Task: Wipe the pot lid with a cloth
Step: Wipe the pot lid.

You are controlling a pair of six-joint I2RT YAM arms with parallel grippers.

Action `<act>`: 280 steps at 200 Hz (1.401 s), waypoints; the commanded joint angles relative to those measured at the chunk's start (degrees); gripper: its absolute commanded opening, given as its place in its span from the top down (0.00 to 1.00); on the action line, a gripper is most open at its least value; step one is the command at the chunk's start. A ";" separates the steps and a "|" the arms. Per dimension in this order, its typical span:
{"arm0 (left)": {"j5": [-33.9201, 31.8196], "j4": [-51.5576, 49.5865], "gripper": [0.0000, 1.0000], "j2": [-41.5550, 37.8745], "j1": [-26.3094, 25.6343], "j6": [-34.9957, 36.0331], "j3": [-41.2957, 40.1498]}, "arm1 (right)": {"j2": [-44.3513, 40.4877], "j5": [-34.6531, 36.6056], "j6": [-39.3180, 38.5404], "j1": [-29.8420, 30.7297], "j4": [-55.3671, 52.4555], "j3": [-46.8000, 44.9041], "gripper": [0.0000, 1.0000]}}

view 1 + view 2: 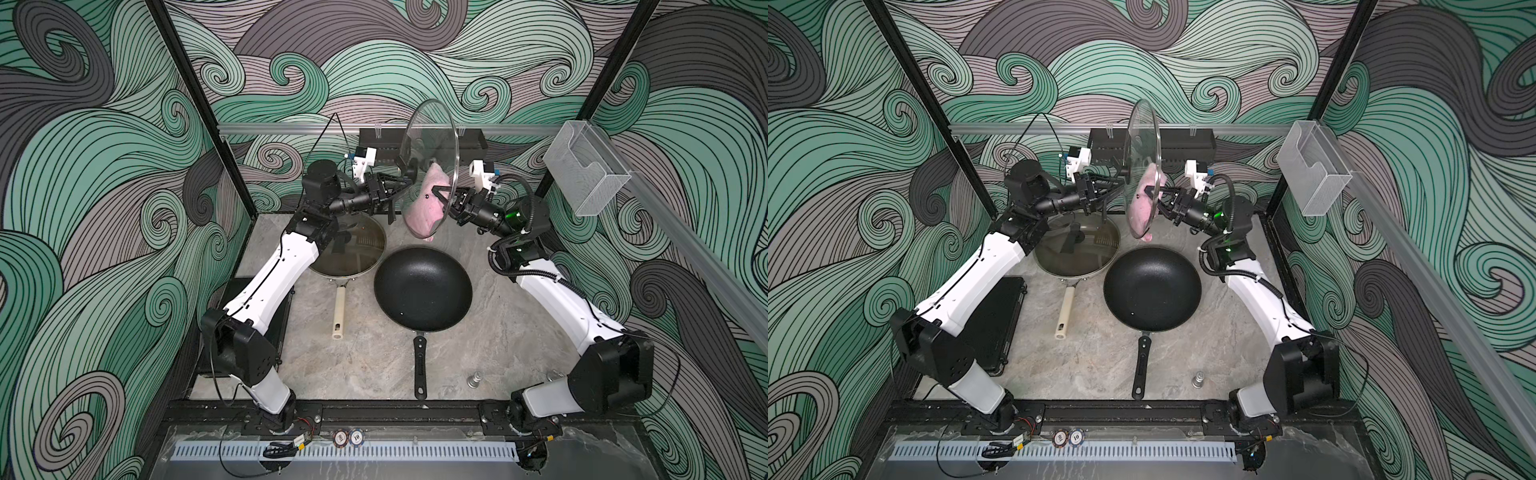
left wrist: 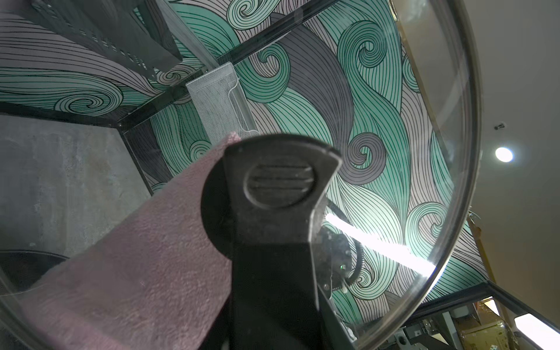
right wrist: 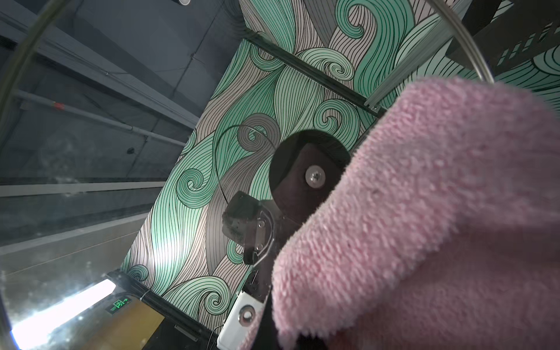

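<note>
two poker chips (image 1: pixel 348 437) sit at the front rail. past them on the table, the black wok (image 1: pixel 423 291) lies open, its dark inside bare. just beside it, a second pan (image 1: pixel 338 309) wears its own glass cover (image 1: pixel 361 245). above the wok's far rim both arms reach inward, elbows out. the left gripper (image 1: pixel 407 173) is clamped on the knob of the pot lid (image 1: pixel 432 133), holding it on edge, nearly upright. the right gripper (image 1: pixel 436 191) is pinched tight on the cloth (image 1: pixel 422 210), which hangs against the lid's underside. farther off, a mesh bin (image 1: pixel 582 174) hangs on the side rail.
</note>
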 commanded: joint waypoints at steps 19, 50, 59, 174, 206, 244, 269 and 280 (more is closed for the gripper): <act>0.62 17.77 1.00 -1.03 -1.50 -4.86 6.37 | 1.44 -0.79 2.19 0.49 4.47 0.21 1.00; 0.27 20.43 1.00 -0.42 -4.02 -8.45 6.87 | 4.41 -0.73 -1.34 0.40 1.43 3.05 1.00; 0.18 20.99 1.00 -0.58 -4.92 -8.97 6.61 | 5.90 -0.73 -1.49 0.40 1.63 4.50 1.00; -9.50 -17.90 1.00 -4.27 -7.79 15.19 6.02 | 9.96 1.12 1.94 0.19 8.46 10.64 1.00; -7.86 -19.86 1.00 1.89 -9.70 17.98 8.93 | 5.14 2.34 0.25 3.89 6.88 0.31 1.00; -8.45 -6.59 1.00 -0.17 -8.08 11.22 2.29 | 1.74 3.84 -1.31 1.59 5.19 -3.76 1.00; -9.18 13.26 1.00 0.51 -6.49 -4.43 -1.49 | 3.19 4.78 5.28 -0.26 15.89 -5.12 1.00; -10.01 15.97 1.00 0.46 -6.14 -6.63 -0.75 | 5.10 6.61 11.84 -1.36 25.66 -5.47 1.00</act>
